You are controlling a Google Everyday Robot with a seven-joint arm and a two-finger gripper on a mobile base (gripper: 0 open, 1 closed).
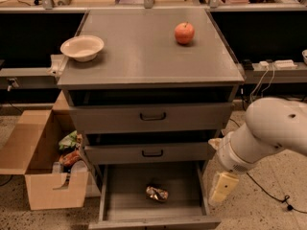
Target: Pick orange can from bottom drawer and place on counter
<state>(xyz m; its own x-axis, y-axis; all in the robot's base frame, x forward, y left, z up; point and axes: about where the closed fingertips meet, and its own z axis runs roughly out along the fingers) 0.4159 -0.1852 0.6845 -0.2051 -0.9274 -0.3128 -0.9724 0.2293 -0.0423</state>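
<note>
- Down at the foot of the cabinet, the bottom drawer (125, 188) stands pulled out, and I see its flat grey floor.
- Orange can (157, 193) lies on that floor, a little right of the middle and toward the front, clear of the side walls.
- My tool (223, 188) hangs off the white arm (268, 133), just outside the drawer's right wall, pointing down, well apart from the can.
- The tool is apart.
- Desk (144, 61) on top carries a red-orange apple (184, 33) at back right and a pale bowl (82, 48) at the left edge.
- Two upper drawers with black handles (152, 116) are closed.
- Open cardboard box (33, 152) sits on the floor at left.
</note>
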